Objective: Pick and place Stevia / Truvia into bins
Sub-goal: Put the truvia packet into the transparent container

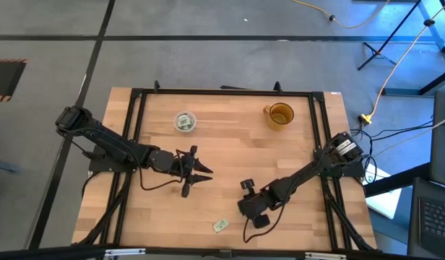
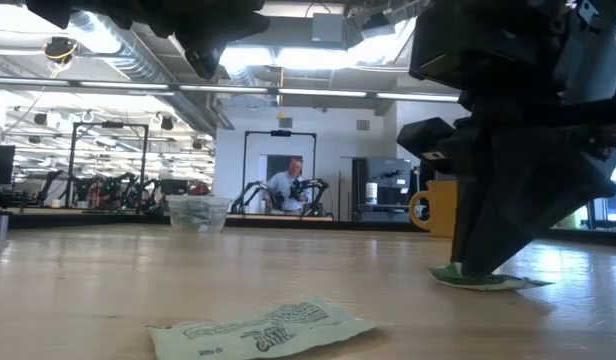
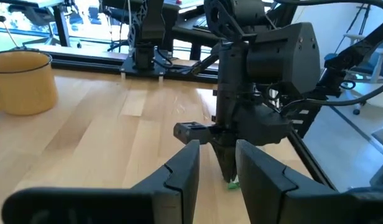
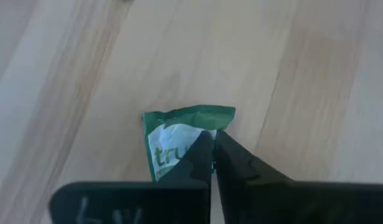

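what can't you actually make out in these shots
- High view: the green sachet at the right pincer is hidden under the arm; it shows only in the other views.
- High view: the clear cup holds sachets, too small to count.
- Low view: the amber mug is half covered by the right arm, handle side in view.
- Low view: print on the loose sachet is blurred.
- Left wrist view: the left pincer hides the table just ahead.
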